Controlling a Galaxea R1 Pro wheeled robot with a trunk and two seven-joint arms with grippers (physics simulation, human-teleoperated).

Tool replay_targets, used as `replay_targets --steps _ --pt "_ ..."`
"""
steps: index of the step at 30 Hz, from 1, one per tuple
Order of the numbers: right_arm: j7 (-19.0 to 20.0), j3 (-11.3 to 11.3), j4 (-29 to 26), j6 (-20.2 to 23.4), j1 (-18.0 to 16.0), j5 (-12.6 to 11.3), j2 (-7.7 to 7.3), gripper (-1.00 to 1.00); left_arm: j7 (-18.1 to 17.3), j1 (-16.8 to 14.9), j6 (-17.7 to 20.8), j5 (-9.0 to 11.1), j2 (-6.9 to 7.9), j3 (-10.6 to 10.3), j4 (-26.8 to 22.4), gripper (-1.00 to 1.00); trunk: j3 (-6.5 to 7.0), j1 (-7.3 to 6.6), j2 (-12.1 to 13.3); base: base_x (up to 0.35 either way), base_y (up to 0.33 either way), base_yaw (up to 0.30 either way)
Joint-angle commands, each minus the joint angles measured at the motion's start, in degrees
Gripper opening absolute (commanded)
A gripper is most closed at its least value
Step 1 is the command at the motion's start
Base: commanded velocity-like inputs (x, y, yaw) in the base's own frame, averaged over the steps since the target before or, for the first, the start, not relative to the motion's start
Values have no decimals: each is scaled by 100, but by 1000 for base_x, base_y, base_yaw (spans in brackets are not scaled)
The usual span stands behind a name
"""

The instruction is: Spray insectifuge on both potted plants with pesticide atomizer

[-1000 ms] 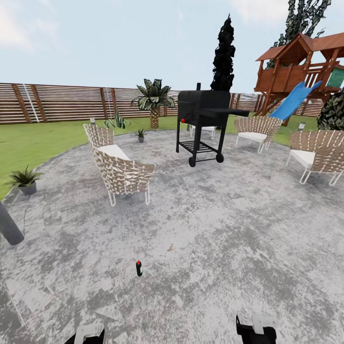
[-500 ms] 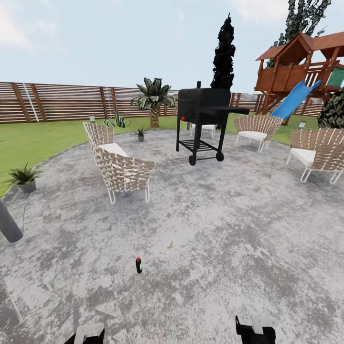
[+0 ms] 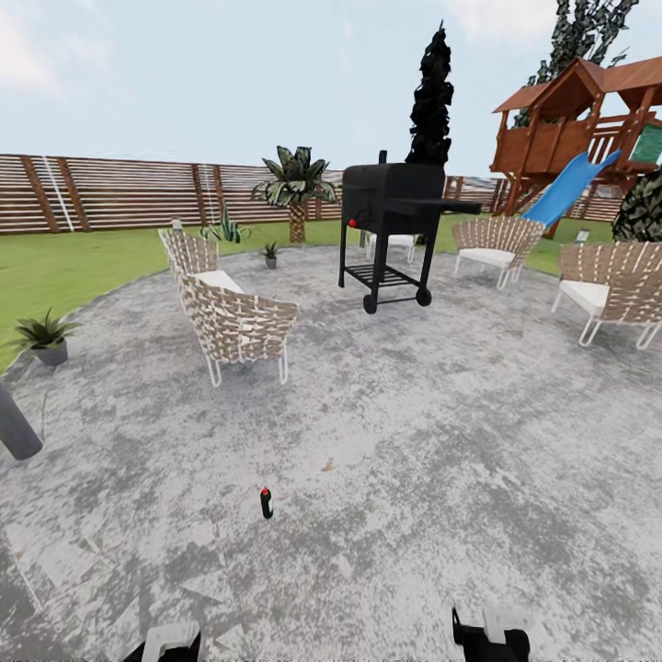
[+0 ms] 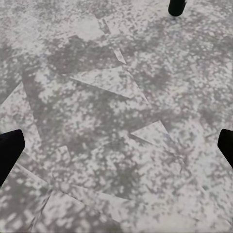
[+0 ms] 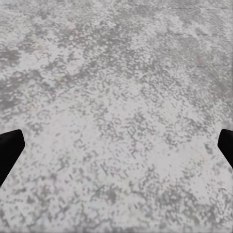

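Observation:
The pesticide atomizer (image 3: 267, 503), a tiny dark bottle with a red top, stands upright on the grey paved patio (image 3: 414, 441) of the garden. Its dark base also shows in the left wrist view (image 4: 177, 6). One potted plant (image 3: 46, 336) sits at the patio's left rim, and another (image 3: 270, 254) stands far back near the fence. My left gripper (image 3: 170, 642) and right gripper (image 3: 492, 634) peek in at the head view's bottom edge, well short of the bottle. In the wrist views the left gripper (image 4: 116, 150) and right gripper (image 5: 116, 150) are open over bare paving.
One woven chair stands left of centre, and more chairs (image 3: 611, 290) are at the right. A black grill (image 3: 391, 230) stands at the back. A grey bollard (image 3: 14, 428) leans at the left edge. Lawn, a wooden fence (image 3: 110, 193) and a playhouse with a slide (image 3: 570, 188) lie beyond.
The whole head picture has drifted slightly upward, so the camera has moved. The atomizer, plants and furniture keep their places on the patio. Both grippers look unchanged.

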Motion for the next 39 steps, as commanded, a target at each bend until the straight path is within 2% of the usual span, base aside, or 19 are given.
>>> replay_targets --steps 1,8,14,39 --pt "-16 2 4 -16 -3 5 0 100 -2 -3 -19 2 -1 11 7 100 -32 22 -44 0 0 0" --pt "-16 0 5 -16 -3 5 0 100 -3 -4 -19 2 -1 11 5 100 -220 175 -324 0 0 0" --pt "-16 -5 3 -16 -3 5 0 100 -8 -5 -19 -20 -8 6 5 100 -273 175 -324 0 0 0" --pt "-16 8 5 -16 -3 14 -44 100 -15 -6 -19 -6 -1 9 4 100 -282 175 -324 323 -13 0"
